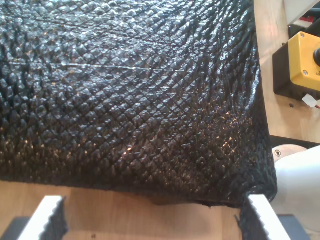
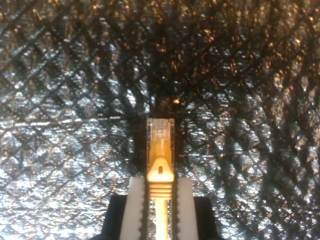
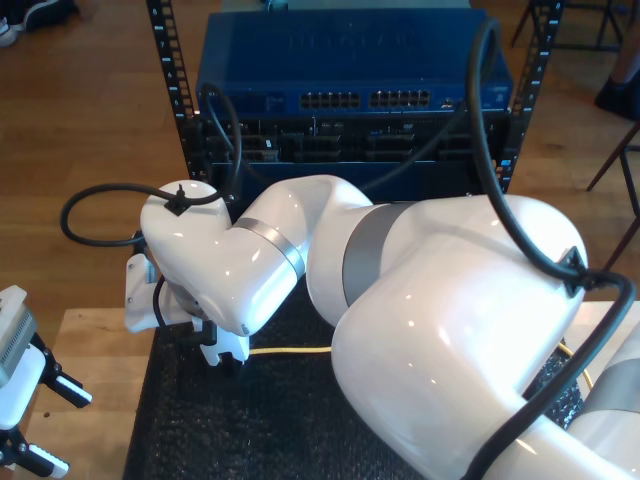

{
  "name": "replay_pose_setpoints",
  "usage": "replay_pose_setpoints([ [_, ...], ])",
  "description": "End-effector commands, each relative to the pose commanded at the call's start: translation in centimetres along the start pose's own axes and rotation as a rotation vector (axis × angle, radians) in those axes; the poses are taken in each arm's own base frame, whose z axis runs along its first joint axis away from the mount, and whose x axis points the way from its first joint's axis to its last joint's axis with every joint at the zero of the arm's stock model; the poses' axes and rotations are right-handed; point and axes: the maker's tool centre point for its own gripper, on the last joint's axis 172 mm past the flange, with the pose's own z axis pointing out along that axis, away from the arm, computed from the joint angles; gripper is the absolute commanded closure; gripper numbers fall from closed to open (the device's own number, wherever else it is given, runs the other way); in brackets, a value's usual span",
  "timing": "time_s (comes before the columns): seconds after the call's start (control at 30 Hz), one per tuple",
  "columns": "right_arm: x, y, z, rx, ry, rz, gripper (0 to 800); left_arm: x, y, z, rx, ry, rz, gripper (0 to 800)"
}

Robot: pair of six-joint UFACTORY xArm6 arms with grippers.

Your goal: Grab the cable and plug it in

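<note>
Grasping is done: the cable (image 2: 160,150) is clamped near its plug by my second end effector (image 2: 160,210), at lower centre of the second wrist view, above the black mat (image 2: 60,100). My first end effector (image 1: 150,220) is held apart, empty. Plugging into the blue switch (image 3: 350,60) is left.

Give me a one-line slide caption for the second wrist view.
My second gripper shut on the yellow cable, clear plug pointing forward over the black mat.
</note>
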Motion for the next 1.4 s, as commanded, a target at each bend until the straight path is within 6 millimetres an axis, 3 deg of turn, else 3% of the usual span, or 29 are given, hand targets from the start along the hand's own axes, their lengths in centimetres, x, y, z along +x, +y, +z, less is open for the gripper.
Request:
replay_pose_setpoints([
  [0.27, -1.0, 0.8, -3.2, 0.009, 0.075, 0.017, 797, 0.4, 0.0, 0.2, -0.011, -0.001, 0.007, 0],
  [0.53, -2.3, -0.8, -6.2, 0.098, 0.133, 0.021, 797, 2.4, -0.5, 0.3, -0.017, 0.005, 0.000, 0],
  [1.03, -11.9, -2.4, -11.3, 0.067, 0.170, 0.128, 797, 8.5, -1.5, 0.9, -0.034, 0.089, 0.024, 0],
  [1.2, -15.2, -4.0, -12.4, 0.111, 0.200, 0.182, 797, 10.4, -1.7, 1.6, -0.045, 0.113, 0.032, 0],
  [1.4, -17.9, -5.4, -14.8, 0.154, 0.254, 0.222, 797, 13.1, -1.9, 2.7, -0.065, 0.136, 0.056, 0],
])
